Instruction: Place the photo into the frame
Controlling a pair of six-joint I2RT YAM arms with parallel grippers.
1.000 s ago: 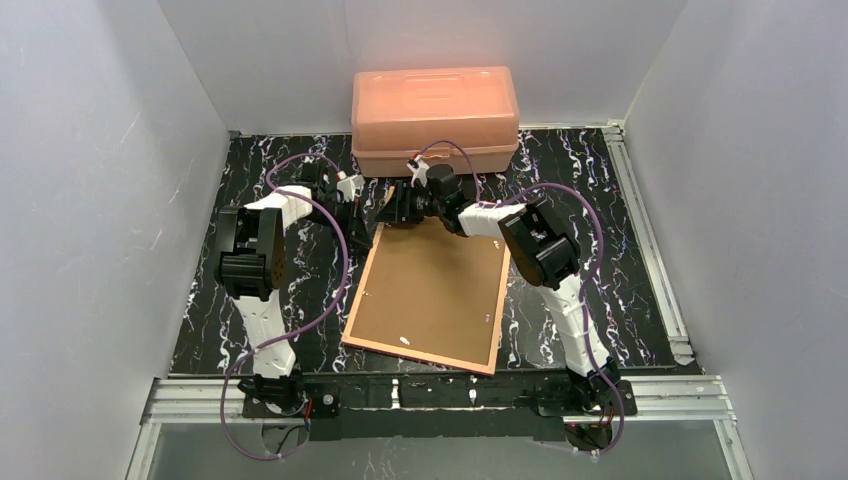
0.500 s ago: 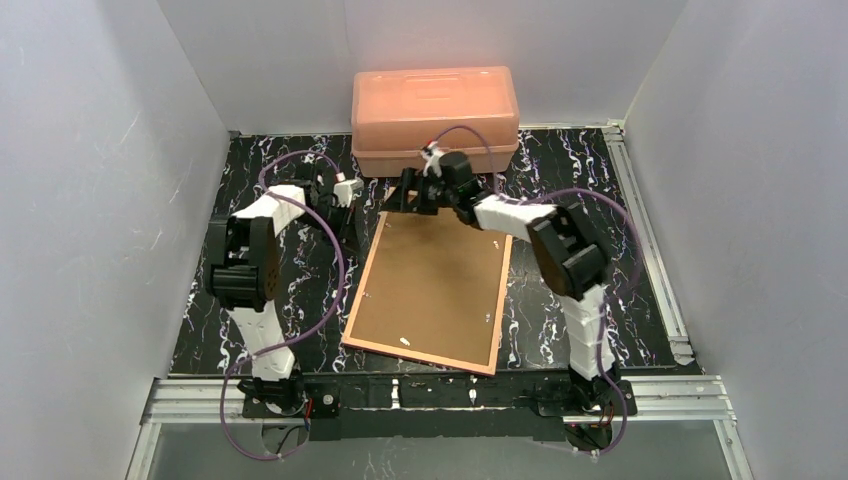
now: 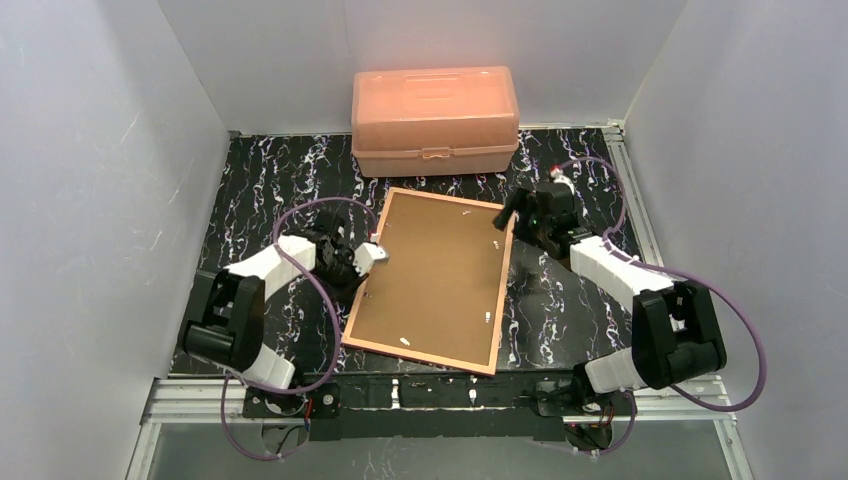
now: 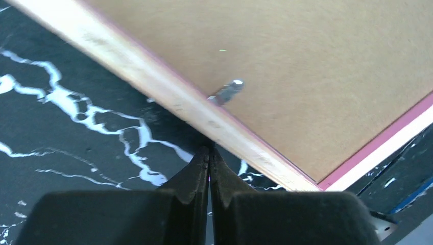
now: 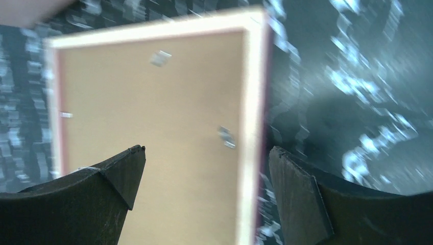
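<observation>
**Top, left-wrist and right-wrist views: assembly stage.** The frame (image 3: 420, 358) is shown lying face down in the middle of the desk (image 3: 270, 190), with its tan back edge upward and a thin pink line visible along the rim. The brown backing board (image 3: 435, 275) is seated flat inside it, and several small metal retaining tabs (image 3: 403, 340) are seen around its border. The photo is not visible in any view. It cannot be told whether it lies beneath the board.

The left gripper (image 3: 372, 254) is placed low at the frame's left edge. Its jaws are pressed together with nothing between them, and their tips are just beside the wooden rim. The right gripper (image 3: 515, 210) is held above the far right corner, with its jaws spread wide and empty. A salmon-pink lidded box (image 3: 435, 120) stands shut at the rear, apart from the frame.

The task is judged to be either late, if the print is already enclosed, or barely begun, if the board must first be lifted out. What is left is judged to be securing or checking the tabs, or else opening the back, and turning the frame face up.
</observation>
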